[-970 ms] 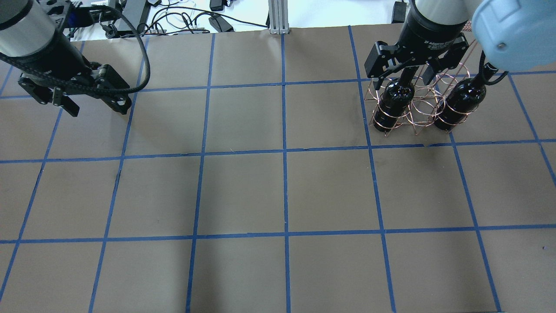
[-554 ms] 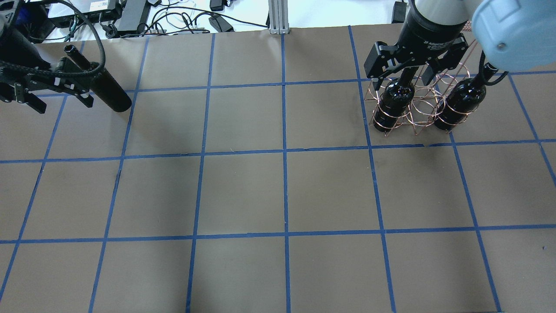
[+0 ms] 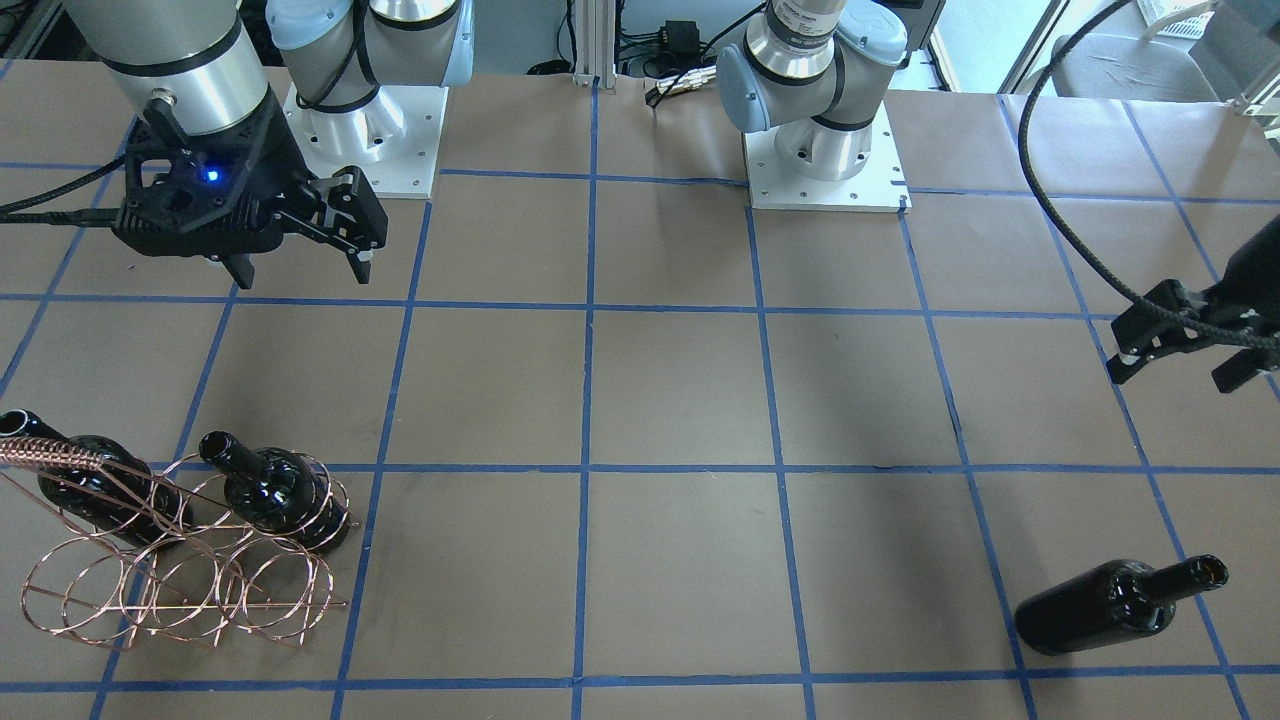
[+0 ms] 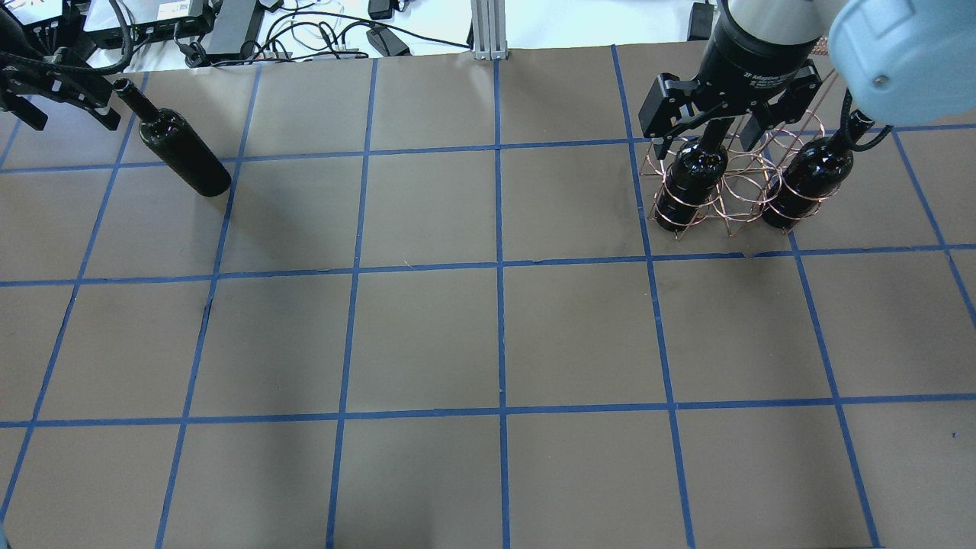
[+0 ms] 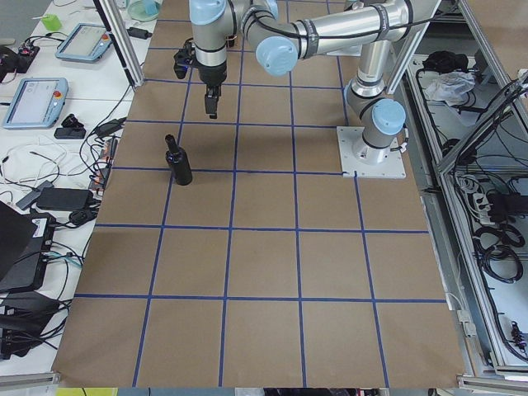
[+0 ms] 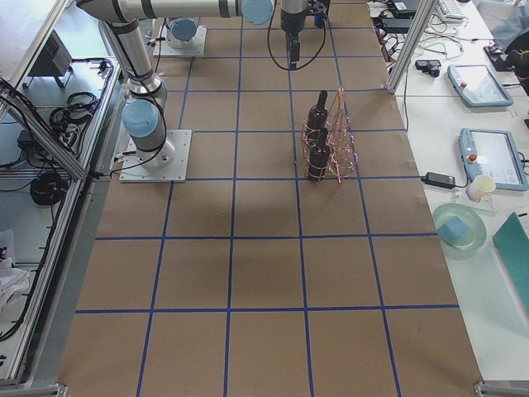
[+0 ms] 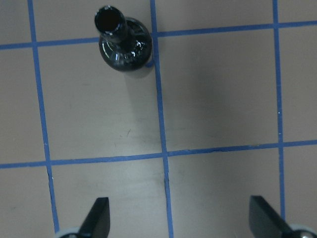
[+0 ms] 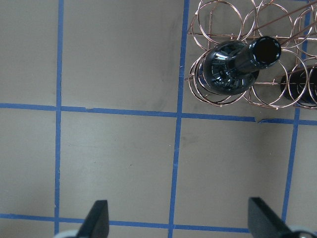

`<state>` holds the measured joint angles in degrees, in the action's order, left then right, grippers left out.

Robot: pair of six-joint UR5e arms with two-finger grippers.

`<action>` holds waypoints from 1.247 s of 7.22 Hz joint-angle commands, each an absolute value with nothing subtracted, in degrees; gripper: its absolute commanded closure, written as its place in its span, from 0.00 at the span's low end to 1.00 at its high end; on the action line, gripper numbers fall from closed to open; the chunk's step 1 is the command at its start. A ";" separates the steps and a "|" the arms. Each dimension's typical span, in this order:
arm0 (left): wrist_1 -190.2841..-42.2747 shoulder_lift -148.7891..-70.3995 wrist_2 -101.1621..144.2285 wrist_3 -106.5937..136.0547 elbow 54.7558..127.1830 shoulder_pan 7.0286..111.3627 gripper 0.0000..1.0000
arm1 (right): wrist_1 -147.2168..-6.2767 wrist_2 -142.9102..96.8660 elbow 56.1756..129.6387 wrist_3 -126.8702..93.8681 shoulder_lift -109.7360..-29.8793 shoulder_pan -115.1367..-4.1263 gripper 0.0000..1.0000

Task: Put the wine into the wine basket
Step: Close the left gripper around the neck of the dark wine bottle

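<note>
One wine bottle (image 4: 181, 151) stands upright and free at the table's back left; it also shows in the front view (image 3: 1110, 606) and the left wrist view (image 7: 122, 45). My left gripper (image 4: 67, 113) is open and empty, just left of its neck and higher, also in the front view (image 3: 1185, 365). The copper wire wine basket (image 4: 733, 187) stands at the back right and holds two upright bottles (image 4: 690, 177) (image 4: 812, 177) in its outer rings. My right gripper (image 4: 705, 131) hangs open above the left one (image 8: 233, 69) and touches nothing.
Brown paper with a blue tape grid covers the table (image 4: 496, 335). Cables and power bricks (image 4: 229, 30) lie beyond the back edge. The two arm bases (image 3: 825, 150) stand on white plates at the robot's side. The basket's twisted handle (image 3: 50, 455) sticks up.
My left gripper has drawn away to the back left from the free bottle, which it covered a second ago; the bottle now stands alone. The right gripper and basket have not moved.
</note>
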<state>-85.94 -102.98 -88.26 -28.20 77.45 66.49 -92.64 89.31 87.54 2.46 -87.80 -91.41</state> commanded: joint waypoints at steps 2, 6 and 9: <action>-81.74 -111.77 -87.63 -29.53 72.52 66.01 0.00 | -92.64 89.21 87.63 2.37 -87.80 -91.41 0.00; -73.94 -118.11 -83.76 -29.44 71.98 66.01 0.00 | -92.64 89.21 87.63 2.37 -87.80 -91.41 0.00; -72.95 -119.79 -85.15 -29.79 70.59 66.01 0.00 | -92.55 89.21 87.71 2.46 -87.80 -91.41 0.00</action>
